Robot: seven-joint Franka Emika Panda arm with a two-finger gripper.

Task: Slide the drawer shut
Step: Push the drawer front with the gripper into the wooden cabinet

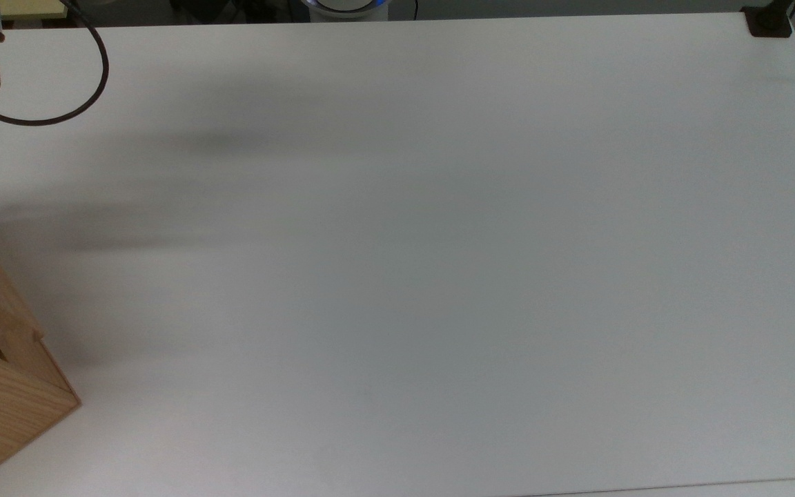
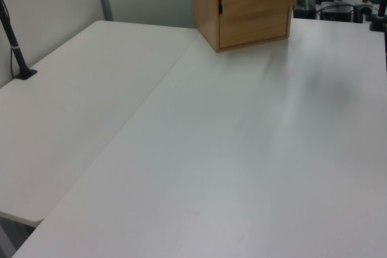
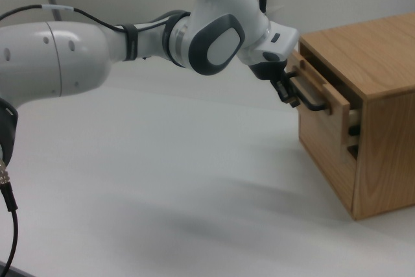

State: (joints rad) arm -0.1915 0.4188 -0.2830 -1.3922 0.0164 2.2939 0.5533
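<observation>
Nearly there, the gripper [image 3: 290, 93], its fingers shut, pressed on the handle [image 3: 310, 98] of the drawer [image 3: 322, 113], which stood slightly proud of the cabinet [image 3: 369, 95]; I judged 1 short straight push would seat it.

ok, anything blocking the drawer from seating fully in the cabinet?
Nothing visible. The tool is at the handle on the drawer, which still sticks out slightly from the cabinet. The remaining gap looks clear, though the inside is hidden.
</observation>
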